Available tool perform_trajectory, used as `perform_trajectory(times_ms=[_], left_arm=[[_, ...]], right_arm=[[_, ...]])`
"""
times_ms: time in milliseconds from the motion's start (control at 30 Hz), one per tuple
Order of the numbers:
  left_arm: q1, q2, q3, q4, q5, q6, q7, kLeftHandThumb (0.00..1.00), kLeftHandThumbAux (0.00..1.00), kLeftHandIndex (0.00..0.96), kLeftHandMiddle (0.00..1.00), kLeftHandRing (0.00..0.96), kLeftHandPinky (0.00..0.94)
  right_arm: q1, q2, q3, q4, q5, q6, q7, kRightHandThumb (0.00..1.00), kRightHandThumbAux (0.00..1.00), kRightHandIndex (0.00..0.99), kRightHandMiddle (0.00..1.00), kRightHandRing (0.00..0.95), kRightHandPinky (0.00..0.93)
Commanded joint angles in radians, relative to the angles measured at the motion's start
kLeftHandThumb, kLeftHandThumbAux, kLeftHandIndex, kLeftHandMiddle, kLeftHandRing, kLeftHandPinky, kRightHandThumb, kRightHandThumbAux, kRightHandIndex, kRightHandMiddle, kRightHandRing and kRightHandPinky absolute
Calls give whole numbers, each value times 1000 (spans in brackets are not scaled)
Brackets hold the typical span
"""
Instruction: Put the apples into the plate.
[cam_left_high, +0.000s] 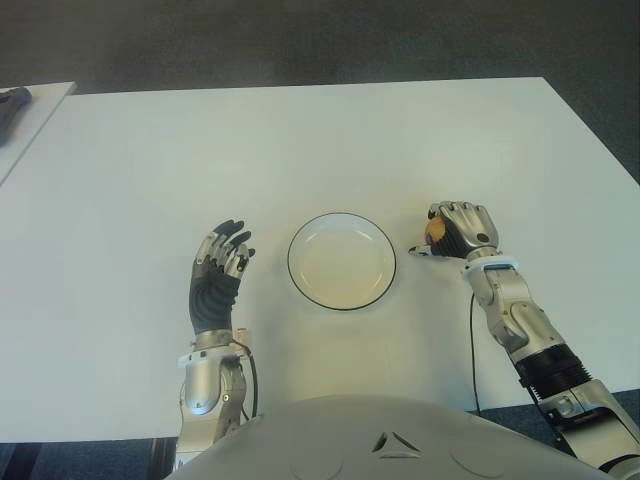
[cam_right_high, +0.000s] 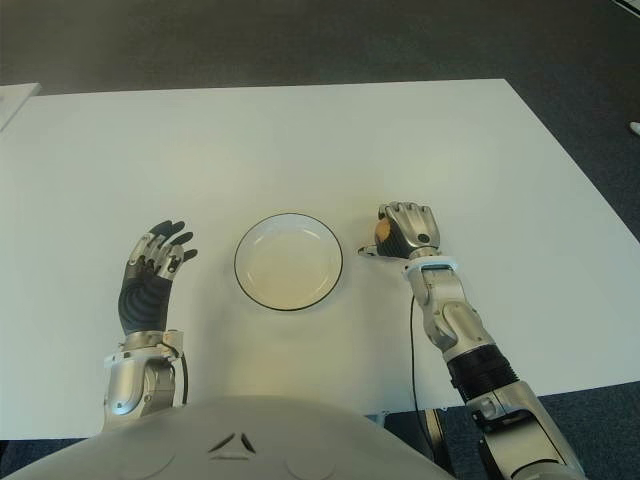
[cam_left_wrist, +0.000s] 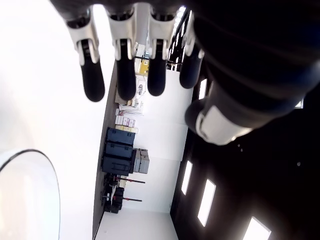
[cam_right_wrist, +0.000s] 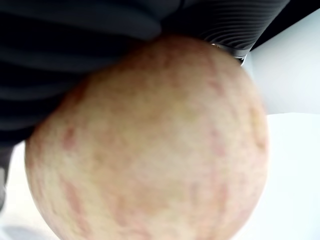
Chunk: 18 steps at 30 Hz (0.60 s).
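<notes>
Left eye view shows your right hand (cam_left_high: 462, 231) with fingers clamped on an apple (cam_left_high: 436, 230) just right of the plate (cam_left_high: 342, 261), your left hand (cam_left_high: 222, 262) empty with fingers apart.

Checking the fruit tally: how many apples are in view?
1: the apple is held in the right robot hand, right of the plate. Others may be out of view.

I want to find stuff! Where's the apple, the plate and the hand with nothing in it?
apple (cam_right_wrist: 150, 145): right wrist view, its speckled skin.
plate (cam_left_high: 341, 216): left eye view, far rim.
left hand (cam_left_high: 215, 280): left eye view, its palm.
</notes>
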Motion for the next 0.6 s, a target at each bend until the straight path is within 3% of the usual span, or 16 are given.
perform_trajectory(times_ms=[33, 167, 600], left_arm=[[6, 6, 7, -8, -7, 12, -18, 313, 682, 227, 225, 265, 317], [6, 3, 12, -7, -3, 11, -18, 311, 683, 227, 223, 264, 315], [6, 0, 15, -6, -6, 9, -22, 297, 691, 223, 215, 253, 301]], right_arm=[[55, 22, 5, -10, 38, 13, 68, 805, 681, 425, 570, 680, 693], [51, 42, -5, -21, 60, 41, 106, 840, 677, 416, 523, 699, 713], [50, 59, -26, -48, 80, 56, 128, 849, 678, 406, 511, 715, 716]])
